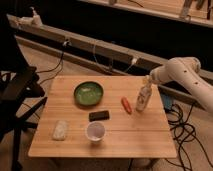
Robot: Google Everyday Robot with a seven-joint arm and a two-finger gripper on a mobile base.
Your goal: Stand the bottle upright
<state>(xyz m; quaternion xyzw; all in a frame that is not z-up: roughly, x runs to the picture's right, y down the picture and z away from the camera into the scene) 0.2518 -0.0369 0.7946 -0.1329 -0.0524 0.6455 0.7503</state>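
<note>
- The wooden table [130, 132] takes up about a third of my view. Its legs are lost in the dark at the bottom.
- An office chair [17, 90] is on the left, cut off by the frame and mostly a black shape.
- The white arm [182, 72] comes in from the right, and its base is out of frame.
- The green bowl [76, 92] sits left of centre. There's a pale smear inside that I can't identify.
- The bottle [143, 98] is near the table's right edge, standing close to upright with its top under the claw.
- A pale packet [60, 129] is at the front left. I can't tell what it is.
- A clear cup [95, 132] stands upright at the front middle.
- A black slab [99, 115] lies between the bowl and the cup.
- A small orange thing [126, 104] lies just left of the bottle. It might be a carrot, hard to say.
- The gripper [148, 81] is right at the bottle's top. It blurs into the cap, so I can't tell whether it's clamped or loose.
</note>
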